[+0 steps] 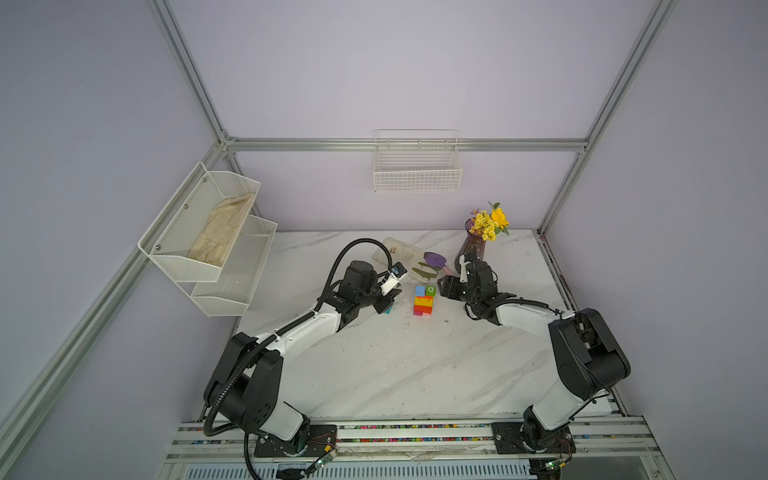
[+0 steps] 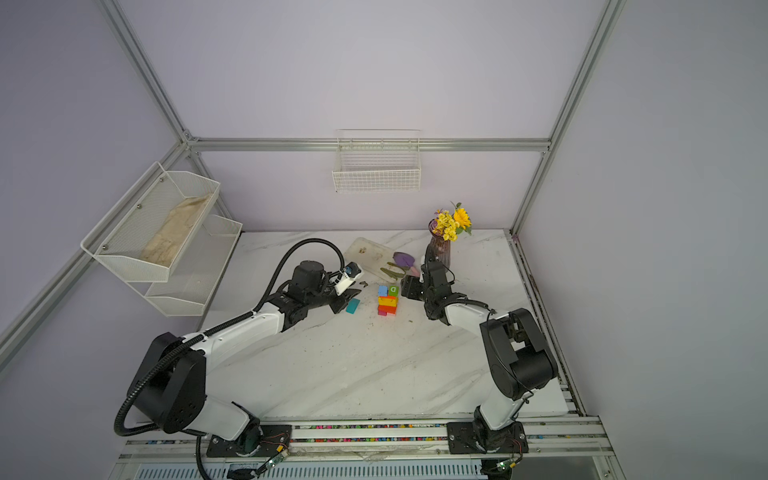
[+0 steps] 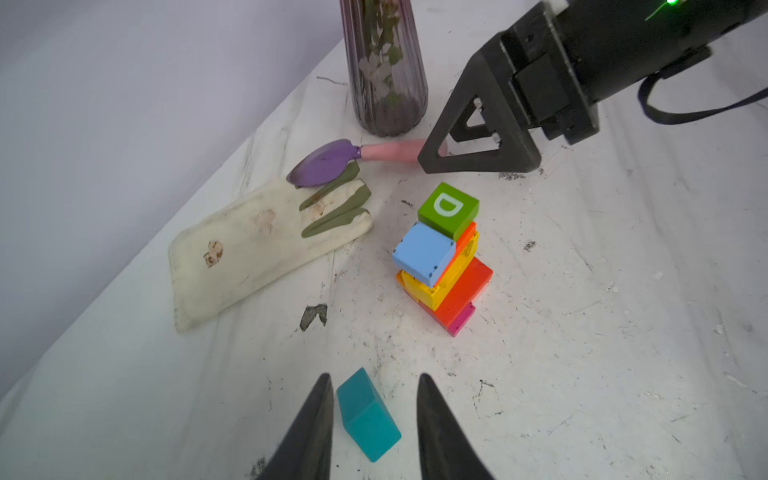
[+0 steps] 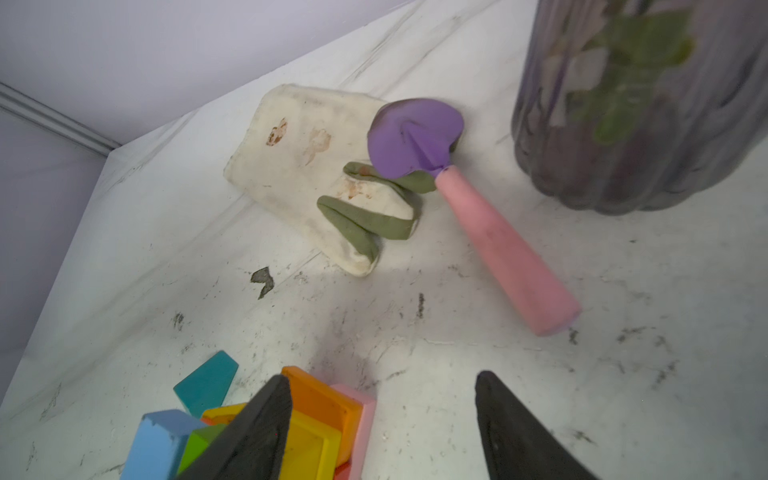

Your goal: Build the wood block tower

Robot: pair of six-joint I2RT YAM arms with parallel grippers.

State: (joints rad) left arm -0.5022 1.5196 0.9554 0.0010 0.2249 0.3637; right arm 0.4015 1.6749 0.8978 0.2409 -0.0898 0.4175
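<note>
The tower (image 3: 444, 257) stands on the tabletop (image 3: 582, 332) with pink and red at the base and orange and yellow above. A blue block (image 3: 424, 253) and a green block (image 3: 449, 210) marked D sit side by side on top. The layers are a little askew of one another, so the tower looks easy to upset. The teal block (image 3: 368, 415), the house-shaped one, lies on its side on the tabletop near the tower, on the left arm's side and clear of it.

The left hand (image 3: 374, 374) is raised above that block, part open and not holding it. The right hand (image 4: 382, 374) is released and empty, just beside the tower on the side away from the teal block, with one finger close to the upper blocks.

The step in hand appears to be taking up the teal block as the tip. To do it well:
- Make sure of the hold before lifting.
- Raise the block above the tower's top before carrying it across.
- Turn the block so its flat base faces down.
- Centre it over the seam between blue and green.
- Lower it slowly and let go only once it rests.

The right hand should keep off the tower so nothing nudges it.
</note>
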